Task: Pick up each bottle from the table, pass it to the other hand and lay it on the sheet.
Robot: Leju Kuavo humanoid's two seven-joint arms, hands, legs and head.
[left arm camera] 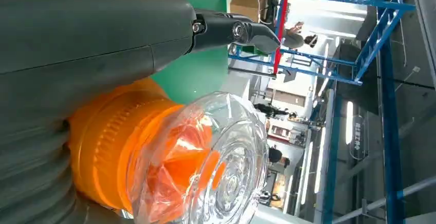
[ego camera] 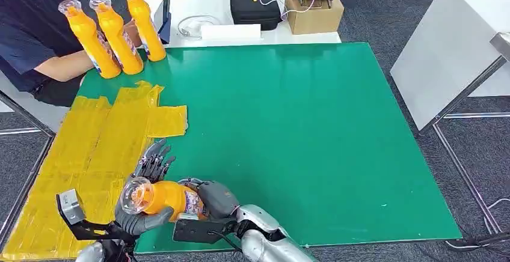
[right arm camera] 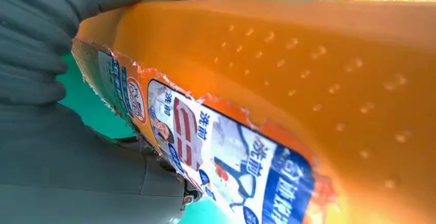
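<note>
An orange bottle (ego camera: 165,197) with a clear cap lies sideways just above the near edge of the green mat (ego camera: 270,124), cap pointing left. My right hand (ego camera: 218,199) grips its base end; the labelled body (right arm camera: 308,70) lies against that hand (right arm camera: 61,147). My left hand (ego camera: 143,217) is at the neck, thumb under it and touching, dark fingers (ego camera: 153,163) stretched out straight beyond the bottle. Neck and cap (left arm camera: 154,162) sit just above the left thumb (left arm camera: 77,39). The yellow sheet (ego camera: 90,148) lies directly left of the hands. Three more orange bottles (ego camera: 117,33) stand at the mat's far left corner.
A person in a dark shirt (ego camera: 30,33) sits at the far left with a hand by the standing bottles. Behind the mat are a black case (ego camera: 255,3) and a cardboard box (ego camera: 313,9). A white table (ego camera: 451,45) stands to the right.
</note>
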